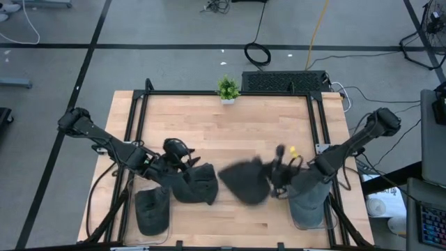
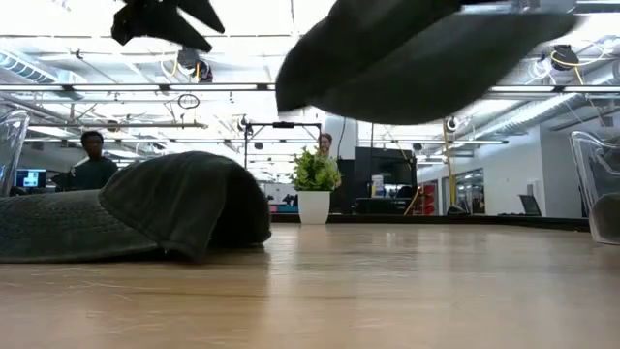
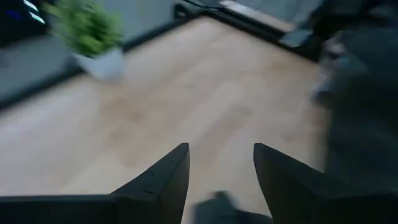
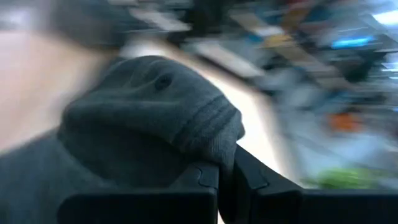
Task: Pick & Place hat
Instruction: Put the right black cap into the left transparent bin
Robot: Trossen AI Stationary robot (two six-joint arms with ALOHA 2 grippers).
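Four grey hats are in view. One hat (image 1: 197, 185) (image 2: 145, 208) lies on the table left of centre, resting on its brim and lower edge. My left gripper (image 1: 178, 155) (image 3: 217, 152) is open and raised above that hat's far-left side (image 2: 160, 19), touching nothing. The second hat (image 1: 244, 181) (image 2: 417, 58) (image 4: 143, 118) is in the air near the table's middle, held by my right gripper (image 1: 277, 174) (image 4: 227, 167), which is shut on it. My right gripper pinches the second hat between its two fingers at a bunched edge of the fabric (image 4: 214, 140) on the hat's right side. The fingers reach in roughly level from the table's right. The hat is lifted clear of the table and extends from the fingers toward the table's left.
A clear tub holding a grey hat (image 1: 153, 210) stands at the near-left edge and another at the near-right under my right arm. A small potted plant (image 1: 227, 89) (image 2: 314, 189) sits at the far edge. Bare wood lies across the far half of the table (image 1: 230, 125).
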